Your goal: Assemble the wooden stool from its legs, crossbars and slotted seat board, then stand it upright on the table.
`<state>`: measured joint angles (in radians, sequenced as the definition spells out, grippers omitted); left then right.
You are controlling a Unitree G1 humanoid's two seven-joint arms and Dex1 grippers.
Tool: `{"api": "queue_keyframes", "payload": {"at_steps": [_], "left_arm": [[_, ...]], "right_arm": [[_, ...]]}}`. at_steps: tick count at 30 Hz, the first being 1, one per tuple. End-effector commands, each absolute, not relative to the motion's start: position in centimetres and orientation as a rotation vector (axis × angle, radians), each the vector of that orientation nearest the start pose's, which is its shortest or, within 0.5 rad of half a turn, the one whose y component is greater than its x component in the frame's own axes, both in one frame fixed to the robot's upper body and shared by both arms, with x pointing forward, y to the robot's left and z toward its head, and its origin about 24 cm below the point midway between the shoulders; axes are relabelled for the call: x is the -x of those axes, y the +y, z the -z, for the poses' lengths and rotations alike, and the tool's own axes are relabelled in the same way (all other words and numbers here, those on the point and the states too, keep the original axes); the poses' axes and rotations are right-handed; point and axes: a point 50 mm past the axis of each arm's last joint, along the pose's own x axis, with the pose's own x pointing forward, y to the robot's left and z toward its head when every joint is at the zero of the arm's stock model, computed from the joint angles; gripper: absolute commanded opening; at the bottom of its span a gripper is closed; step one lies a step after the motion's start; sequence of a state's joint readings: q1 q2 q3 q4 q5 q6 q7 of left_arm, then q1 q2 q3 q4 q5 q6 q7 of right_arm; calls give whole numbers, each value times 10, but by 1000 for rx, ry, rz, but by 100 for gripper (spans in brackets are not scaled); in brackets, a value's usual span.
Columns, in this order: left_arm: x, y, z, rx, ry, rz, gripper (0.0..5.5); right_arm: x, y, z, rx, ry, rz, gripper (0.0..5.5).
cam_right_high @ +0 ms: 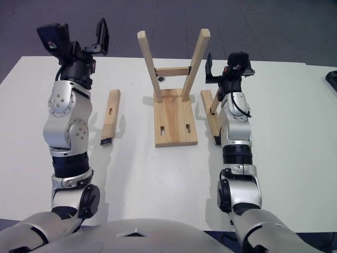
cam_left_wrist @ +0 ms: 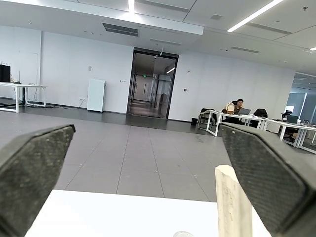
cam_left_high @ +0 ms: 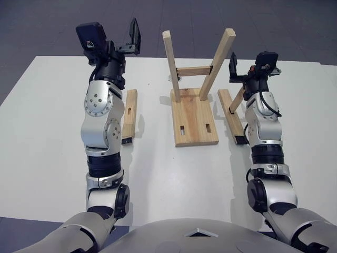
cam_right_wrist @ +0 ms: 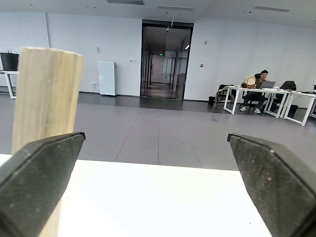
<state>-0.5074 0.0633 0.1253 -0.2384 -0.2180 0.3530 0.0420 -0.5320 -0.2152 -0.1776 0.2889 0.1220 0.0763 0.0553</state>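
The slotted seat board (cam_left_high: 194,118) lies flat at the table's middle. Two legs (cam_left_high: 171,63) (cam_left_high: 218,60) stand up from its far end, joined by a crossbar (cam_left_high: 194,70). A loose leg (cam_left_high: 129,115) lies left of the board. Another leg (cam_left_high: 231,115) lies right of it, with a thin crossbar (cam_left_high: 238,100) slanting up from it. My left gripper (cam_left_high: 113,42) is raised over the table's far left, open and holding nothing (cam_left_wrist: 163,187). My right gripper (cam_left_high: 247,71) hovers open just right of the right upright leg (cam_right_wrist: 44,113), above the loose right leg.
The white table (cam_left_high: 47,121) has free room on its left side, along the front and at the far right. Beyond its far edge is grey floor (cam_left_high: 210,16).
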Motion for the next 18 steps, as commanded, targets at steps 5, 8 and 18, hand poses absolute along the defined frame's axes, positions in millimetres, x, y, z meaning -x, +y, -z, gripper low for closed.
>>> {"api": "queue_keyframes", "payload": {"at_steps": [5,8,18], "left_arm": [[-305,154,-202,144,-373,36,540],[-301,160,-201,144,-374,-6,540],[-283,207,-200,95,-375,-187,540]], "right_arm": [[-300,-201,-230,-4,-476,-10,538],[-287,-208,-222,42,-422,-25,538],[-250,-210,-125,17,81,-94,538]]}}
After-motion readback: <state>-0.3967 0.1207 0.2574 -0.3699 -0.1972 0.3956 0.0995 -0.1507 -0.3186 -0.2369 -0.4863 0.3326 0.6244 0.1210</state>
